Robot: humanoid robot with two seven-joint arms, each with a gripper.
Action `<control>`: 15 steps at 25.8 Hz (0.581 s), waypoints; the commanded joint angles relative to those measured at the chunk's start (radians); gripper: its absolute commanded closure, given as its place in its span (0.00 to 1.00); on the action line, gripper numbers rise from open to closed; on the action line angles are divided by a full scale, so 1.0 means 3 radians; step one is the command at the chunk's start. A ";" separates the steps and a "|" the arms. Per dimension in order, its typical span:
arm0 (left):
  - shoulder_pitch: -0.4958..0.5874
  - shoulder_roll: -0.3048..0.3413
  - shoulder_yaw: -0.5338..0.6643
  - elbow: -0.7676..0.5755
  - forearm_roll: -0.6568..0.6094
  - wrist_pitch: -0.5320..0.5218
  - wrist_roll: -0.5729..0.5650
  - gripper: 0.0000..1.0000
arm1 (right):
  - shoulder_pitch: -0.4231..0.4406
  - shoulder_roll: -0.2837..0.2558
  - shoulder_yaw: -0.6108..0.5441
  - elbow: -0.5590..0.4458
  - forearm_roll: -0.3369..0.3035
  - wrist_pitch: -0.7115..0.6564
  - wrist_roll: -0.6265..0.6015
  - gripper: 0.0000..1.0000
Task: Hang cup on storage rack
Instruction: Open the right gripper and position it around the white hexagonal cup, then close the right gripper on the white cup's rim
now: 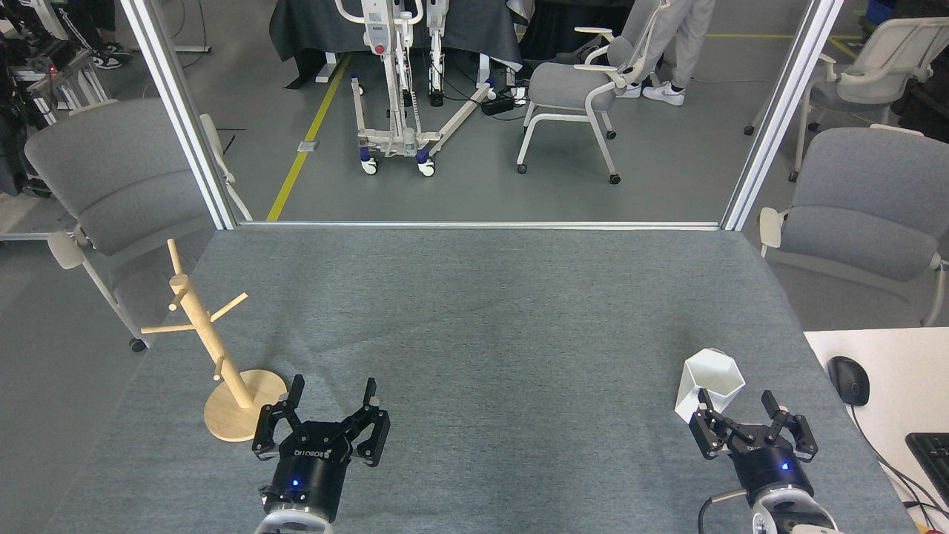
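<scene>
The white faceted cup (pixel 709 382) stands upright on the grey table at the near right, its hexagonal rim facing up. My right gripper (pixel 735 400) is open just in front of the cup; its left fingertip overlaps the cup's lower wall in the view, and nothing is held. The wooden storage rack (pixel 211 348) stands on its round disc base at the near left, its pegs bare. Just right of the rack's base, my left gripper (pixel 332 389) is open and holds nothing.
The grey table (pixel 474 334) ends at a metal frame at the back. A white desk with a black mouse (pixel 847 380) and a keyboard (pixel 933 452) adjoins the right edge. Grey chairs stand to both sides, and a person's legs show far behind.
</scene>
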 commanded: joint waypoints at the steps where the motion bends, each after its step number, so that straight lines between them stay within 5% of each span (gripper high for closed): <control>1: 0.0000 0.0000 -0.0067 -0.0041 0.0000 0.0019 -0.0002 0.00 | -0.0046 0.0003 0.0013 0.0030 0.0001 -0.0002 -0.0001 0.01; 15: -0.0010 -0.0005 -0.0087 0.0046 0.0000 0.0019 -0.0002 0.00 | -0.0123 0.0064 0.0069 0.0152 0.0017 0.0003 0.0004 0.01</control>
